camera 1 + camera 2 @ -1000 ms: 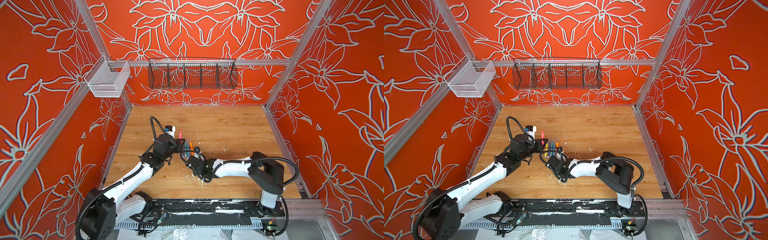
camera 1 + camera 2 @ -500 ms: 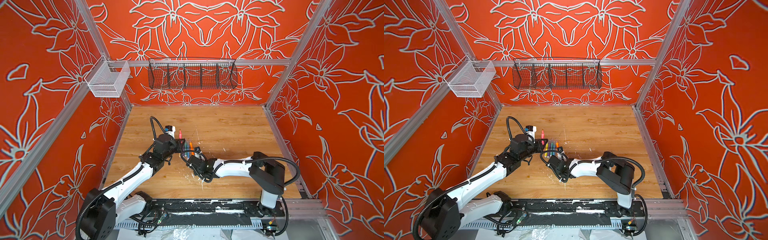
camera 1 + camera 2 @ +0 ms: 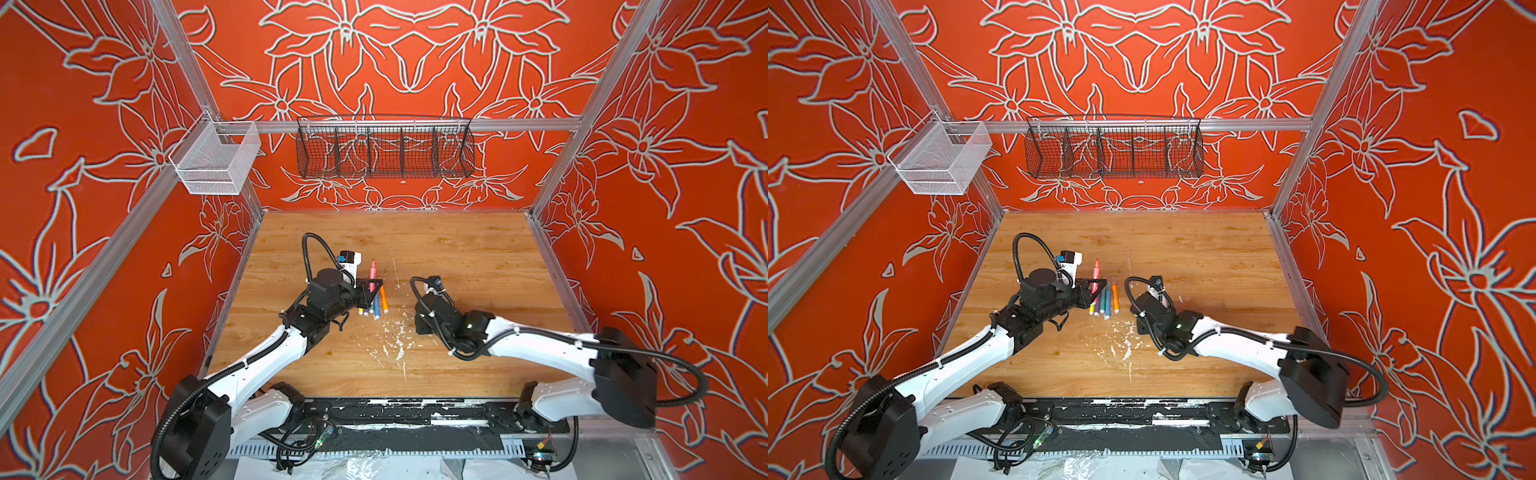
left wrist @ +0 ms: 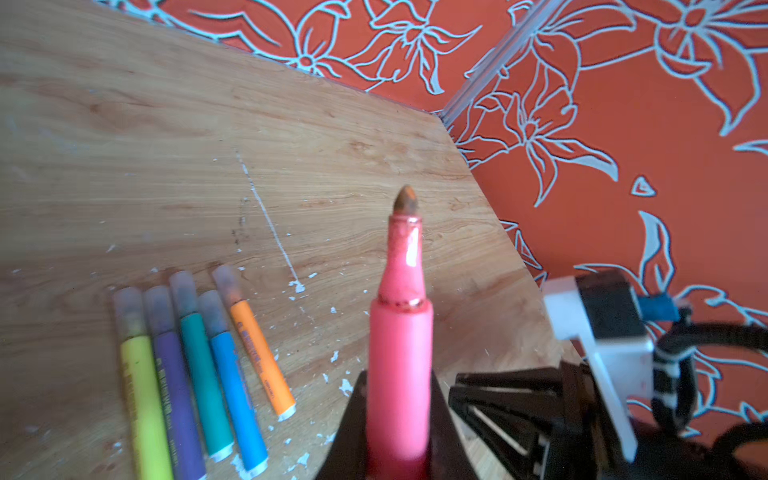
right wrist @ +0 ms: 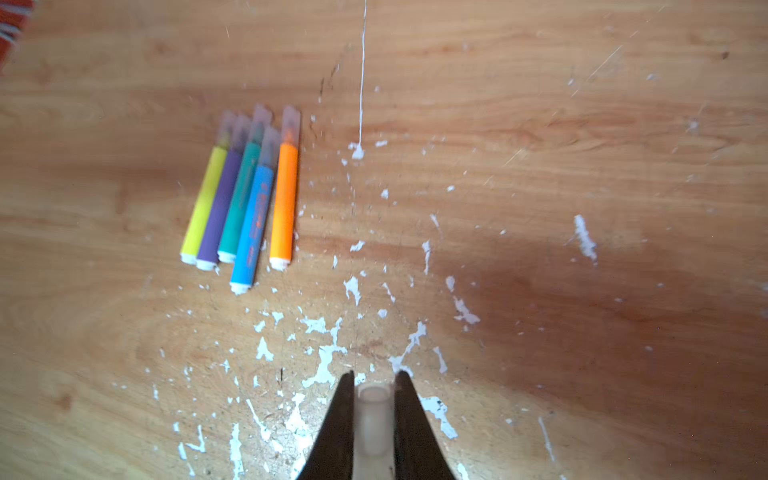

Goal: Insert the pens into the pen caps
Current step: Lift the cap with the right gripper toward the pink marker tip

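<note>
My left gripper point(image 4: 399, 415) is shut on the pink-red pen point(image 4: 401, 332), whose bare tip points away from the wrist; in both top views that pen point(image 3: 372, 268) point(image 3: 1096, 270) sticks out above the jaws. My right gripper point(image 5: 374, 376) is shut on a clear pen cap point(image 5: 372, 415), open end forward, above the flecked wood. It hangs to the right of the pens in a top view point(image 3: 420, 326). Yellow point(image 5: 205, 199), purple point(image 5: 220, 208), green point(image 5: 239, 199), blue point(image 5: 253, 220) and orange point(image 5: 284, 203) pens lie side by side on the table, each with a clear cap on.
White paint flecks point(image 5: 328, 353) and a thin white streak point(image 5: 362, 75) mark the wooden table point(image 3: 457, 257). A black wire basket point(image 3: 384, 147) and a white mesh basket point(image 3: 214, 162) hang on the orange walls, well above the table.
My right gripper has closed on the clear cap and drawn back to the right, away from the row of pens. The left arm with the pink-red pen has moved a little to the right.
</note>
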`<state>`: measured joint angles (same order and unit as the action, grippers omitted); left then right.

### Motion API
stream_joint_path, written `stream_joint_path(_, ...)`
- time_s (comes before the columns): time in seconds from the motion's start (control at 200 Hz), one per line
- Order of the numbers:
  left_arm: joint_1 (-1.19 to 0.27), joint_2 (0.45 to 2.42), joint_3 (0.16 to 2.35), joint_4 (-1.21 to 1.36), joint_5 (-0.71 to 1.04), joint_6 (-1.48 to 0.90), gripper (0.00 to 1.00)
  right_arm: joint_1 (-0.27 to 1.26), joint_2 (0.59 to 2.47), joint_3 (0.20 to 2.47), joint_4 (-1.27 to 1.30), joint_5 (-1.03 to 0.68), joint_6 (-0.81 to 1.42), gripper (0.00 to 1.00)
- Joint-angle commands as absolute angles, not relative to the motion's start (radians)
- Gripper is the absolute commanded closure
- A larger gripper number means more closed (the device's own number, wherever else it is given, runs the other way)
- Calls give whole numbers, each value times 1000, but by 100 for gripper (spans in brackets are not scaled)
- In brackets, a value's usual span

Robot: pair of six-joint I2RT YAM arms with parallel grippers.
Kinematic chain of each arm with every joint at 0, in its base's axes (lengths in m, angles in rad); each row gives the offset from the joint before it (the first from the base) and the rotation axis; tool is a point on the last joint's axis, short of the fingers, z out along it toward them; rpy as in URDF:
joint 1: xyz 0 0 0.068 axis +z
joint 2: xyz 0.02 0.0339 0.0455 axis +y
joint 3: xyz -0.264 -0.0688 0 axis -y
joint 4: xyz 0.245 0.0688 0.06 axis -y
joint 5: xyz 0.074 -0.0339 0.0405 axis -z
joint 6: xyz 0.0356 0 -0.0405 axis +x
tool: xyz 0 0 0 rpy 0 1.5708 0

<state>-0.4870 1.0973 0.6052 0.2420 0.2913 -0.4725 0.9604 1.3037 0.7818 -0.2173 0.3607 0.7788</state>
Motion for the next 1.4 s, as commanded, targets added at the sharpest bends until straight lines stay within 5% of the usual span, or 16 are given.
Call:
stream_joint_path(0.0,-568,1072,608,303,322,-381,100,944,1187,756,-201,397,782,100)
stream_joint_path(0.42,-735,995,580,347,309,-228,100,942,859,803,-56,375,664,100)
stream_joint_path(1.396,-744,1002,570,383,349,-231,100,942,1055,858,359,197,616,100)
